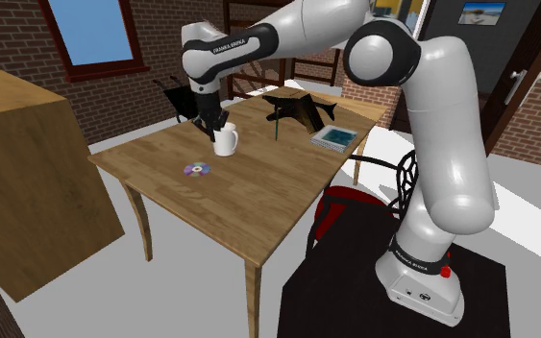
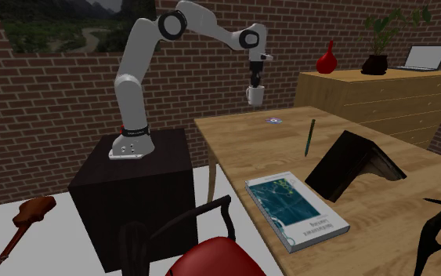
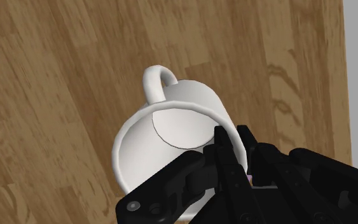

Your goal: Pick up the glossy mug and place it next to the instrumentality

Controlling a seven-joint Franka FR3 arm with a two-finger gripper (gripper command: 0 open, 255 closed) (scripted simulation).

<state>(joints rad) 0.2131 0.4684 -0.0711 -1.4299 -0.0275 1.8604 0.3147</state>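
Shows a black pincer (image 1: 216, 125) (image 2: 254, 85) (image 3: 231, 137) closed on the rim of a white mug (image 1: 226, 144) (image 2: 256, 96) (image 3: 171, 121), one finger inside the cup, the other outside, the wall pinched between them. Handle about a quarter turn around the rim from the gripped spot; mouth open toward the wrist camera, inner bottom visible. Hangs directly beneath the fingers at the end of a white arm (image 1: 431, 134) (image 2: 140, 63). Seen against the brick wall (image 2: 54, 94) in the second exterior view, seemingly a little clear of the wood; hard to judge contact from the shoulder view. Below, a wooden table (image 1: 258, 202) (image 2: 242, 141). On it, a small shiny disc (image 1: 198, 169) (image 2: 274, 120) near the mug, toward the shoulder view's left. Farther along, a green pen (image 1: 272, 128) (image 2: 309, 135) standing on end, a black folded object (image 1: 297, 108) (image 2: 352, 165) beside it, and a book (image 1: 335, 137) (image 2: 297, 208) with a blue-green cover lying flat near the edge. Beside the table, the black stand (image 1: 355, 298) (image 2: 132, 184) and a red chair (image 1: 355, 206) (image 2: 211, 259). Around it all, brick walls, a grey floor (image 1: 162, 288), a window (image 1: 93, 29). Against one wall, a wooden dresser (image 2: 367, 98) bearing a red vase (image 2: 327, 57), a plant (image 2: 383, 39) and a laptop (image 2: 426, 56). On the floor by the stand, a guitar (image 2: 24, 219).
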